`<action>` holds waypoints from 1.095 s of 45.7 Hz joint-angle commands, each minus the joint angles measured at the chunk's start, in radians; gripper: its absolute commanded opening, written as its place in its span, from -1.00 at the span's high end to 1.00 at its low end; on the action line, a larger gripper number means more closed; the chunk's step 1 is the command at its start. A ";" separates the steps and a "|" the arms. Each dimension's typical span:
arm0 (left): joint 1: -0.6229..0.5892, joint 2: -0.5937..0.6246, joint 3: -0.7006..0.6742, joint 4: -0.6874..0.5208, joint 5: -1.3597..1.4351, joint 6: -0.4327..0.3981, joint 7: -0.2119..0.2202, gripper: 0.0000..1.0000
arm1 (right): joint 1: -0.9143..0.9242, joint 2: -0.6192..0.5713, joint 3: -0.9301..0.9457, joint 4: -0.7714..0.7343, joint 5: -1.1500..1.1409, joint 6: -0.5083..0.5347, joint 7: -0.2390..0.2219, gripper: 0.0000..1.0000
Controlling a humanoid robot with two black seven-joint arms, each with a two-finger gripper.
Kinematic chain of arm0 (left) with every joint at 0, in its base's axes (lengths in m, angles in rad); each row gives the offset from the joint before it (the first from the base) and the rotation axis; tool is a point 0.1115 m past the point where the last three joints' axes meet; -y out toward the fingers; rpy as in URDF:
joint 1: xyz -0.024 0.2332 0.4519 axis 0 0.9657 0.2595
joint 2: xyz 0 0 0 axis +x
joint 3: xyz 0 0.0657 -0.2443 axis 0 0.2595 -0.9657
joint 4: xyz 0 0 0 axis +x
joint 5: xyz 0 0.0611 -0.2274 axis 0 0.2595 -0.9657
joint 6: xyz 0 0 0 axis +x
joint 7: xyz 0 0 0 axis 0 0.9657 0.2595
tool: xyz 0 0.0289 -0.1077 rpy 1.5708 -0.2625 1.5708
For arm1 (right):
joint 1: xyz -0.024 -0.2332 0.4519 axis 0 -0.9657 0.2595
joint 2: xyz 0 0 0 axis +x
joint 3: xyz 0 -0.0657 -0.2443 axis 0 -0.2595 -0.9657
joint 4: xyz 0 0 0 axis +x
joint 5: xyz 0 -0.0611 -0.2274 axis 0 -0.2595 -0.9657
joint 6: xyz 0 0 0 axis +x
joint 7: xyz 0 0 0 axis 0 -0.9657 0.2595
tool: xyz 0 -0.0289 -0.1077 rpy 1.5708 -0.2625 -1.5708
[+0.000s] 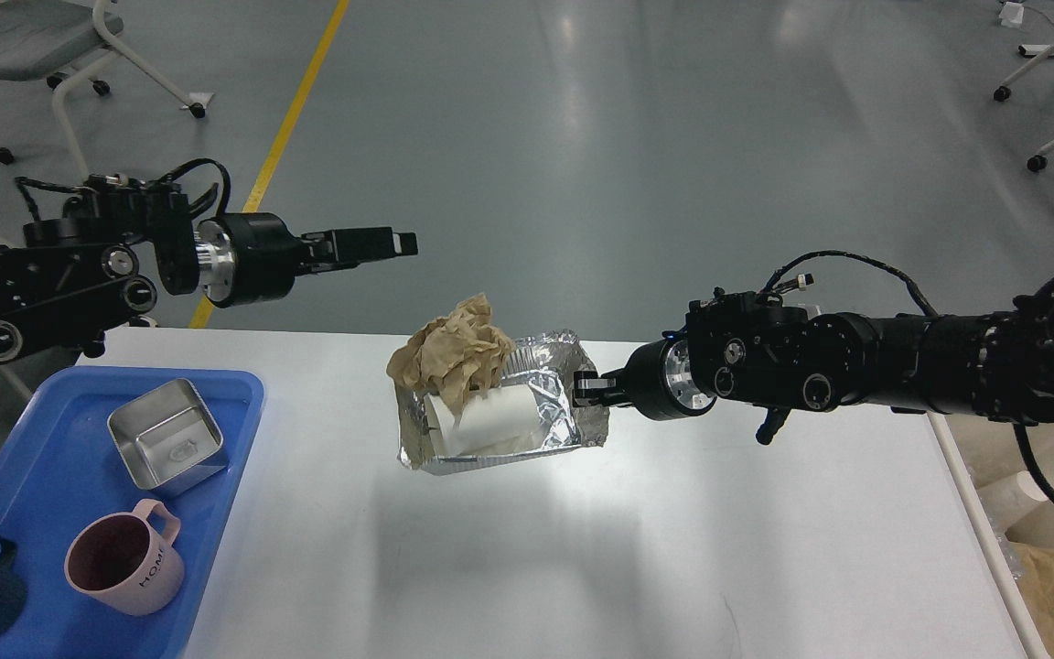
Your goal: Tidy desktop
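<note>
right gripper (585,387): jaws pinched on the right rim of crumpled silver foil tray (553,401), which looks lifted above the plain white worktop (582,549) | tray: light, flimsy, likely to buckle; support the rim | load: brown crumpled paper (454,352), white paper cup (490,419), loose | left gripper (381,244): empty, raised near the tray's left end, jaw gap unreadable | hidden: fingertips against foil.

Crinkled shiny foil tray (553,403), crumpled matt brown paper (454,355), smooth white desktop (582,549), glossy blue plastic tray (51,513).
</note>
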 commanded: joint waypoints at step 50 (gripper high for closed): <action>1.097 -0.135 -1.374 0.037 -0.577 0.108 -0.031 -0.93 | -0.159 -0.662 0.141 0.015 0.169 -0.008 0.019 1.00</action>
